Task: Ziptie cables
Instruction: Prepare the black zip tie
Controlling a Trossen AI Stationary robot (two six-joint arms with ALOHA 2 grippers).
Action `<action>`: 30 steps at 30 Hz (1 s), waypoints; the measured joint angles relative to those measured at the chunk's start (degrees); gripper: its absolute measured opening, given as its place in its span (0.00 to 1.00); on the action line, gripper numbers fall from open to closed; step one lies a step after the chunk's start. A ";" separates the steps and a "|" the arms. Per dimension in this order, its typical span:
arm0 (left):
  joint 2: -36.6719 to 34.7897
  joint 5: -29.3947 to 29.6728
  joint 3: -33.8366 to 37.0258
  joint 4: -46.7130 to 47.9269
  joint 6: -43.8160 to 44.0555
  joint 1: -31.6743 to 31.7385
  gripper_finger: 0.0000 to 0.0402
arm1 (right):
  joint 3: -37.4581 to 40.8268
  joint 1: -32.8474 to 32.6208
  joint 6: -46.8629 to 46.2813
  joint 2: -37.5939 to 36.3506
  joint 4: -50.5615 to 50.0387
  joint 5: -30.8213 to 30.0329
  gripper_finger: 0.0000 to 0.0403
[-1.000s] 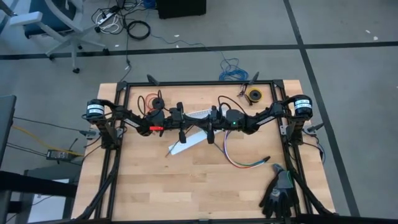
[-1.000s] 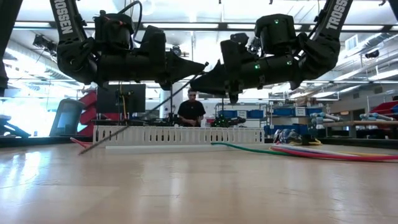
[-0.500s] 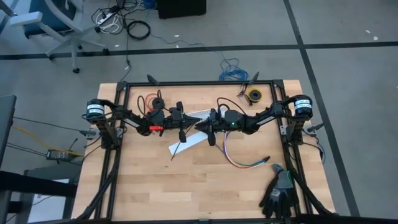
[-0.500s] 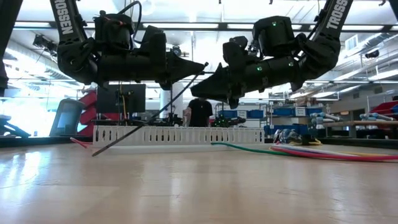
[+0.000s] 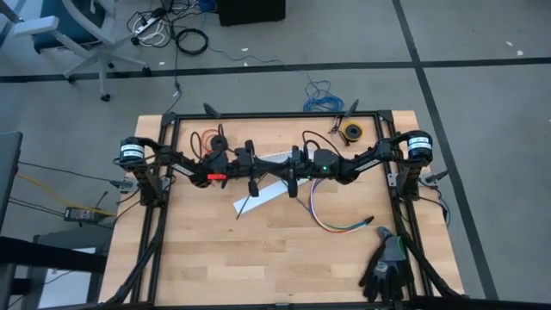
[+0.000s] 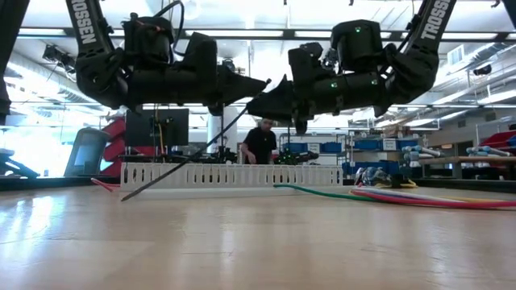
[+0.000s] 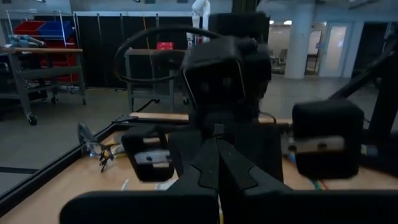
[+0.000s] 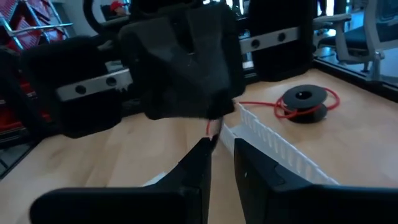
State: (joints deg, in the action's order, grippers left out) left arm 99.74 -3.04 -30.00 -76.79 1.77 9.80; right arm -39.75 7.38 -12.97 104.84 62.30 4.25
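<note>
Counter (image 5: 207, 258): pale wooden slab inside a black metal frame, both dark arms reaching in from the sides and meeting nose to nose above its middle.

White slotted plastic channel (image 6: 230, 175) lies across the far half of the counter, a flat white strip (image 5: 258, 196) just beside it. A red wire on a black spool (image 8: 303, 101) sits near the far left corner; a pair of dark gloves (image 5: 387, 267) near the right front corner.

The cables (image 5: 331, 222), a loose curved bundle of thin multicoloured wires, lie on the wood right of centre, under and in front of the right arm, untouched. In the low view they run flat along the surface.

The ziptie (image 6: 189, 155), a very thin straight dark strip, hangs slanted from the left tool (image 6: 256, 83), lower end down at the counter near the channel. Left tool: clamped shut on the strip's upper end. Right tool (image 6: 262, 103): raised, facing the left one closely, fingers (image 8: 199, 163) nearly together with a narrow gap; nothing visibly between them, and I cannot tell if they touch the strip.

Handling judgement: ziptie is light, springy and slick, so it will swing and twist if pinched at one end only; take it near the tip for threading. Cables are soft and floppy, likely to splay; grip them mid-bundle, where the strands run together.
</note>
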 joint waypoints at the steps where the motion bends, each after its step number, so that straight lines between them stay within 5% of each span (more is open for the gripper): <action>1: 0.00 -0.01 -0.42 -0.02 0.14 0.00 0.00 | 0.00 -0.03 0.02 0.00 0.06 0.03 0.15; 20: 0.00 0.19 -1.50 1.55 1.16 -0.04 0.02 | -0.02 -0.12 1.51 0.02 1.44 1.38 0.00; 25: 0.00 4.18 -1.50 2.53 4.60 -0.04 0.08 | -0.02 -0.12 1.14 0.02 0.47 1.20 0.00; 30: 0.00 0.14 -1.50 2.92 3.09 -0.04 0.20 | -0.02 -0.26 1.07 0.02 -0.11 1.61 0.00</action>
State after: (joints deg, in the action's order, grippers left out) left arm 99.74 -2.91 -31.51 -73.87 4.86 9.76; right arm -39.77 7.12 -11.90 104.86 62.18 5.86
